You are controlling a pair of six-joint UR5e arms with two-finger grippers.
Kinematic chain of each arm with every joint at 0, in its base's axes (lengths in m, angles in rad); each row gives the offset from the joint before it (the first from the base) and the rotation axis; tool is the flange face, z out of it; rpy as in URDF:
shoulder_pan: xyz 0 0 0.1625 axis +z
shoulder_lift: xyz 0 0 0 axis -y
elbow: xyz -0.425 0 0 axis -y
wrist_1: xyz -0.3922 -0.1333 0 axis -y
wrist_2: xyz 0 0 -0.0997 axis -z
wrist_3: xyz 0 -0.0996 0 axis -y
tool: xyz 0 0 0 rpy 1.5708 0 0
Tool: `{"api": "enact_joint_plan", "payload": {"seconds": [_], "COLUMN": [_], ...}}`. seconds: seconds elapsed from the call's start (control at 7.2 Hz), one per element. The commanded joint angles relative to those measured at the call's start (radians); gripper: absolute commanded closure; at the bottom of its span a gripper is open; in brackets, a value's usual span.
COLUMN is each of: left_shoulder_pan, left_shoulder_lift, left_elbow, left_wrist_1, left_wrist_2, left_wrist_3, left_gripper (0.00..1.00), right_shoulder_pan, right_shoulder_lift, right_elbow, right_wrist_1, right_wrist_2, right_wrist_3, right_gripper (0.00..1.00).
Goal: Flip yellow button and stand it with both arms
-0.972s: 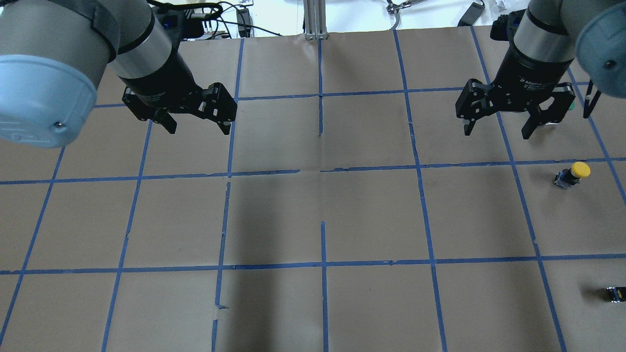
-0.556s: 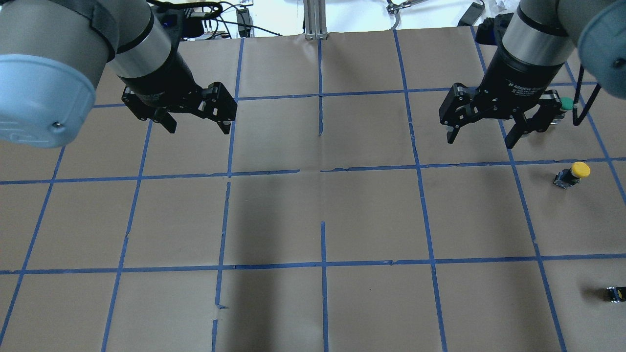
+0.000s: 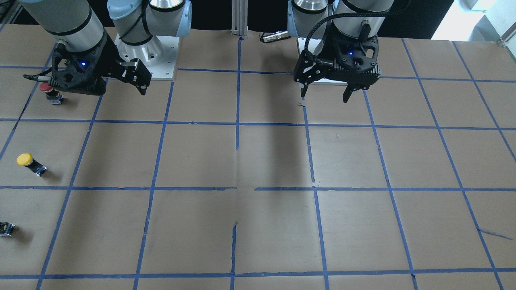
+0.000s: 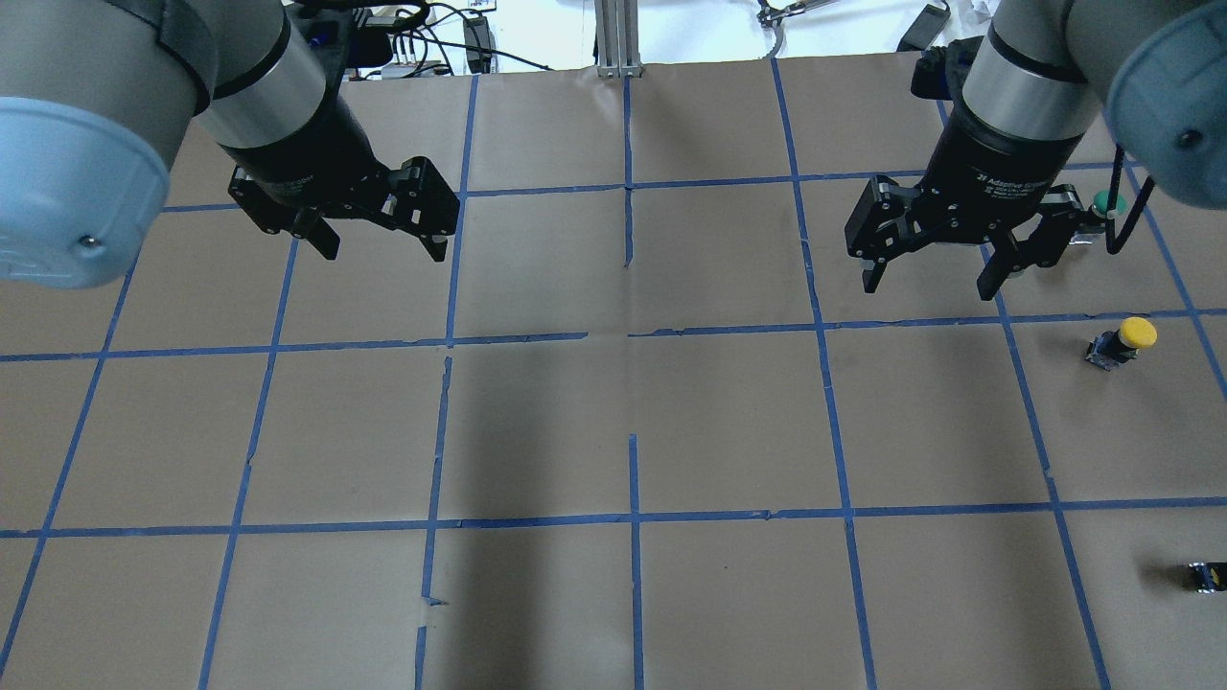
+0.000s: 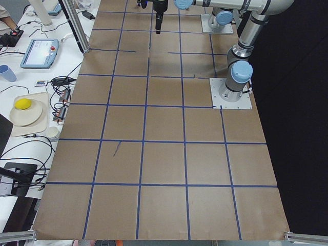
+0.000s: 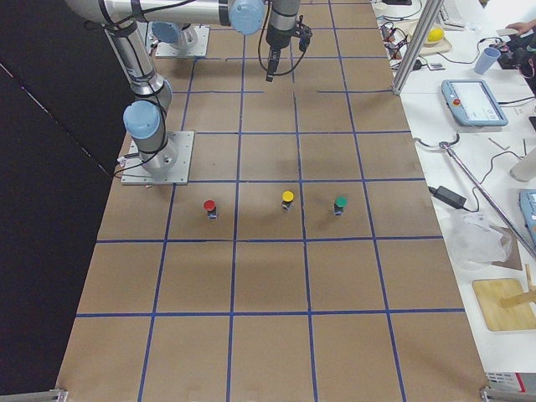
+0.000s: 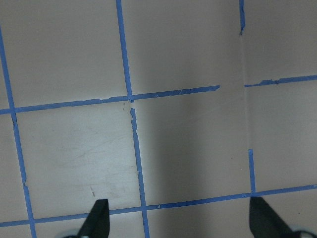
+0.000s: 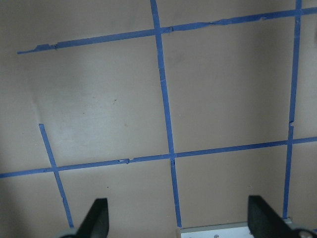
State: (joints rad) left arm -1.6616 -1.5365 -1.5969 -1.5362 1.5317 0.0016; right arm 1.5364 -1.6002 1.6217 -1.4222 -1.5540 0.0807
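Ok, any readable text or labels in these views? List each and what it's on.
"Adaptive": white print on the black body of the right gripper, overhead view; the characters around it are too blurred to read.
Left gripper: faint print on its body, unreadable.
Teach pendant on the side bench: screen too small to read.
Yellow button: no marking visible.

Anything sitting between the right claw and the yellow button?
No object: in the overhead view, only brown paper and blue tape lines lie between the right claw and the yellow button.
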Motion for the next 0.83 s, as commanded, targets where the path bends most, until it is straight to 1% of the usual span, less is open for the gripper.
{"api": "enact_joint_plan", "payload": {"seconds": [0.0,0.69], "left_shoulder_pan": [0.003,0.003], "left_shoulder_lift": [-0.001,0.001], "left_elbow": [-0.008,-0.006], "left_wrist_1": [0.002,0.001], "left_wrist_2": [-0.001,-0.001], "left_wrist_3": [0.002,0.002], "left_gripper": [0.0,0.0], "right_shoulder_pan": [0.001,0.001], "right_shoulder_lift": [-0.003,-0.01], "right_elbow": [0.001,-0.003], "right_wrist_1": [0.0,0.005], "right_wrist_2": [-0.024,-0.02], "right_wrist_3": [0.001,0.005], "right_gripper": [0.0,0.0]}}
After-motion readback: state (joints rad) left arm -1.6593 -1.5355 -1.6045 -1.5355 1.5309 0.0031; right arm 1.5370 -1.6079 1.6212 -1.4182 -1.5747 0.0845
